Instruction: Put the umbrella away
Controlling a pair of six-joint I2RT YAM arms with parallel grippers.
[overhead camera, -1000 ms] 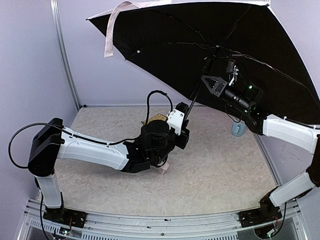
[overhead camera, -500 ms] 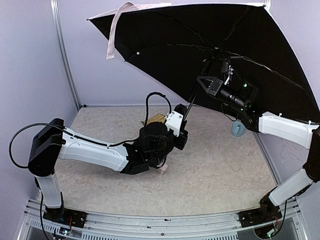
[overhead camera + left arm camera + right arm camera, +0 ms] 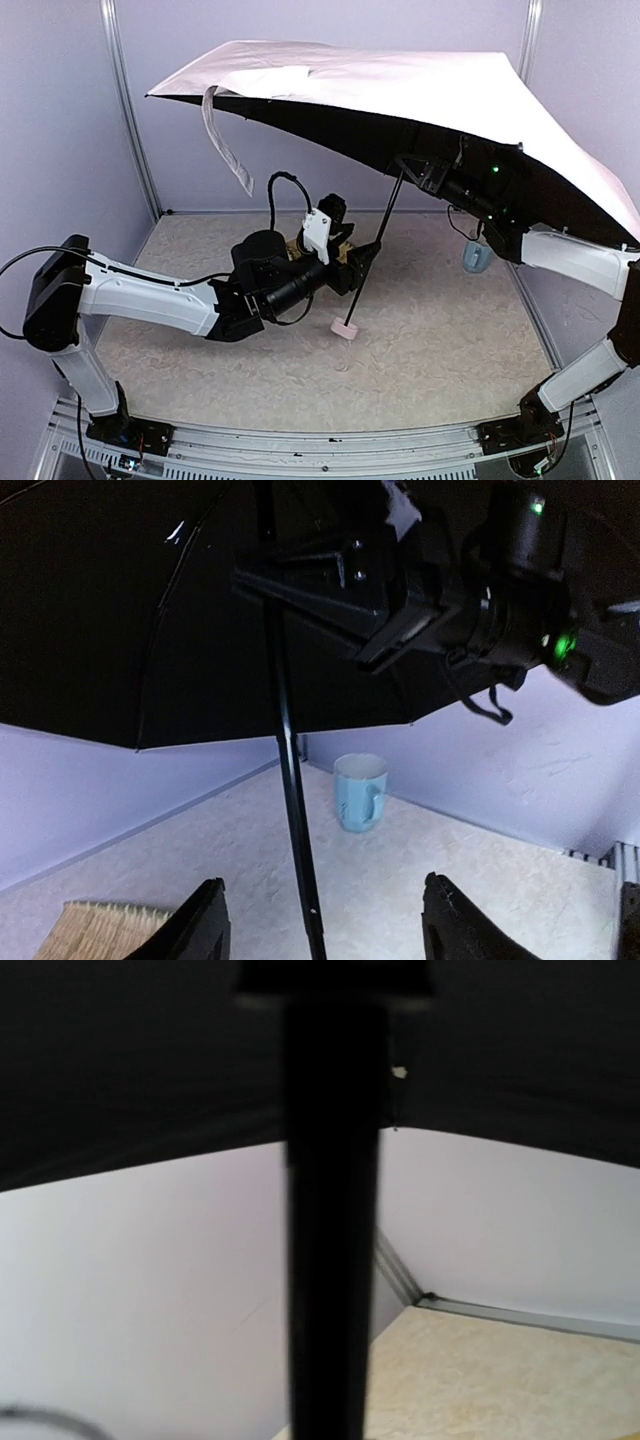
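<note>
The top external camera sits high behind both arm bases and faces the far wall, wide enough for the whole beige table (image 3: 430, 340) and the open pale pink folding umbrella (image 3: 400, 85). The left wrist camera sits above the table, looking across past its own black fingers (image 3: 205, 925) toward the right wall. The right wrist camera is so close to the umbrella's thin black shaft (image 3: 330, 1260) that it blurs. All three share that shaft; the first two share a pale blue mug (image 3: 476, 257).

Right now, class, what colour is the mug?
Pale blue; the mug shows best in the left wrist view.
</note>
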